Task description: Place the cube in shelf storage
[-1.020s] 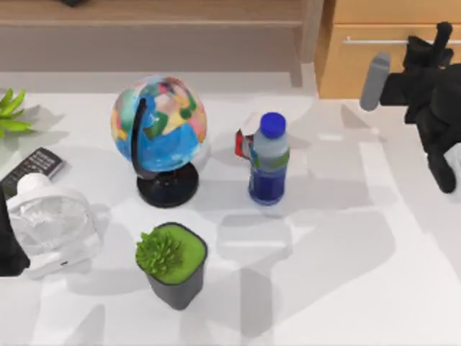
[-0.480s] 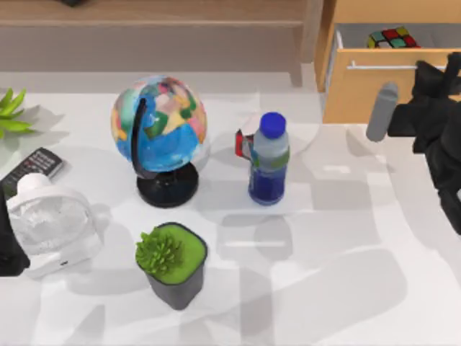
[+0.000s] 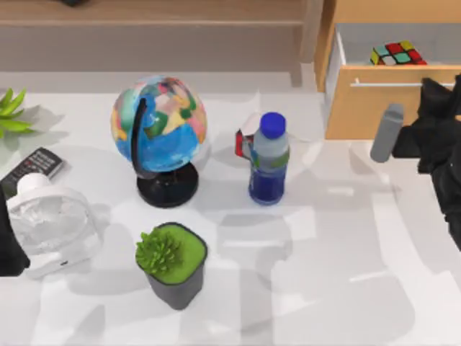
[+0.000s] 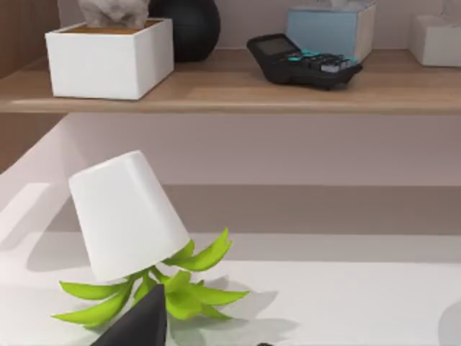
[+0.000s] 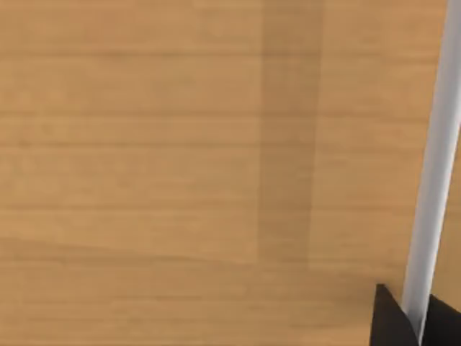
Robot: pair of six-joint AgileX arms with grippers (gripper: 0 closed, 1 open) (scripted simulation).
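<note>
the cube (image 3: pixel 398 53) lies in the open drawer (image 3: pixel 389 101) at the surface's (image 3: pixel 346 288) far right corner; the shelf storage (image 3: pixel 151 13) runs along the far edge to the drawer's left. the right hand (image 3: pixel 441 108) sits at the drawer's front. the globe (image 3: pixel 158 126) stands mid-surface, the bottle (image 3: pixel 269 160) to its right, the potted plant (image 3: pixel 171 263) nearer the front edge

A globe (image 3: pixel 159 126) stands on a black base left of a blue-capped bottle (image 3: pixel 269 160), with a small red-and-white item (image 3: pixel 242 143) just beside the bottle. A potted succulent (image 3: pixel 173 262) sits nearer the front. At the left are a white fan (image 3: pixel 52 220), a remote (image 3: pixel 32 170) and a leafy plant (image 3: pixel 11 112).
</note>
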